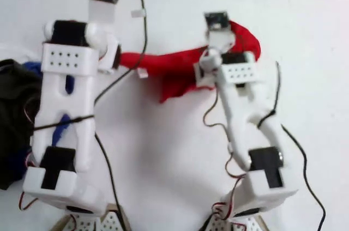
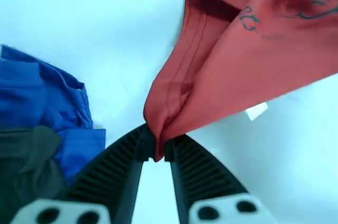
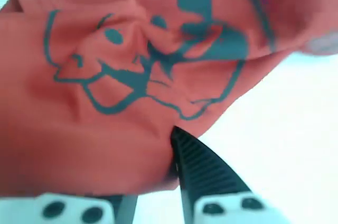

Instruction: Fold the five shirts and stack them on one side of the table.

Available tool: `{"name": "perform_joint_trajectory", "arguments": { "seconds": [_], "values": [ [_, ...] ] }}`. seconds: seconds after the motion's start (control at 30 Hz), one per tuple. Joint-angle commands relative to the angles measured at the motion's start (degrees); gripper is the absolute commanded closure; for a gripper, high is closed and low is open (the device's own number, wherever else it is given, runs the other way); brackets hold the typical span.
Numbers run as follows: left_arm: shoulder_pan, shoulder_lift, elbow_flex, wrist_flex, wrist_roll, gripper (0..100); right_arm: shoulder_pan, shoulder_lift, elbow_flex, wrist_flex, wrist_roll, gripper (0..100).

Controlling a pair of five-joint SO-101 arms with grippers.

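Over the table (image 1: 174,149), the red shirt (image 2: 253,60) stretches between both arms; left gripper (image 2: 157,152) pinches its hem; right gripper (image 3: 158,163) clamps the printed part (blue shirt (image 2: 47,92) nearby).

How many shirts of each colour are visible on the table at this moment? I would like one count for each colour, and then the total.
red shirt: 1
blue shirt: 1
dark shirt: 1
Total: 3 shirts that can be told apart; the blue and dark ones lie heaped together, so more may be hidden there.
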Motion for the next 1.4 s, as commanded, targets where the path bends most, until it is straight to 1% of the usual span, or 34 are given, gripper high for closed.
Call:
{"name": "perform_joint_trajectory", "arguments": {
  "seconds": [0.0, 0.2, 0.37, 0.47, 0.57, 0.6, 0.67, 0.73, 0.8, 0.9, 0.97, 1.03, 1.13, 1.23, 1.3, 1.37],
  "values": [
    [-0.7, -0.97, -6.29, 2.2, 0.35, 97, 2.86, -9.71, -6.42, 7.16, 6.59, 97.9],
    [-0.79, -1.93, -7.69, 2.29, 0.35, 97, 3.03, -22.73, -6.59, 13.85, 18.11, 97.9],
    [-0.79, -8.79, -7.34, 2.29, 0.09, 97, 5.67, -28.44, -5.19, 14.9, 24.62, 97.9],
    [-0.79, -12.22, -6.55, 2.29, -0.09, 97, 5.85, -28.09, -0.26, 14.64, 25.14, 97.5],
    [-0.79, -13.36, -0.66, 1.93, -0.09, 97, 5.58, -25.98, 8.09, 10.95, 25.14, 96.5],
    [-0.79, -13.1, 2.33, 1.76, -0.18, 97, 5.58, -25.19, 10.99, 9.01, 25.05, 94.0],
    [-0.97, -12.13, 9.36, -0.62, -0.18, 97, 6.02, -24.04, 15.82, 5.76, 24.79, 85.3],
    [-2.73, -11.78, 16.57, -4.92, -0.18, 97, 6.9, -23.69, 19.16, 3.3, 25.14, 75.7],
    [-5.1, -11.69, 22.02, -9.93, -0.18, 97, 9.45, -24.13, 19.96, 2.15, 24.88, 70.7],
    [-8.88, -11.69, 26.51, -15.3, -0.18, 97, 14.73, -25.36, 19.87, 1.71, 24.79, 70.4],
    [-10.37, -11.69, 27.65, -16.35, -0.53, 97, 16.92, -26.51, 20.48, 2.33, 24.79, 70.4],
    [-10.73, -11.69, 28.09, -16.26, -2.99, 97, 17.71, -27.47, 21.71, 4.44, 25.14, 70.4],
    [-10.81, -11.69, 28.09, -15.47, -4.4, 97, 15.25, -28.97, 24.88, 7.69, 25.23, 70.5],
    [-10.81, -11.69, 28.7, -15.74, -4.48, 97, 9.36, -30.02, 29.89, 7.52, 25.23, 70.5],
    [-10.81, -11.43, 29.32, -15.91, -4.48, 97, 5.67, -30.02, 33.58, 4.79, 24.79, 70.5],
    [-10.81, -11.25, 29.41, -15.91, -4.48, 97, 3.47, -29.93, 37.63, 0.57, 24.7, 70.5]
  ]
}}
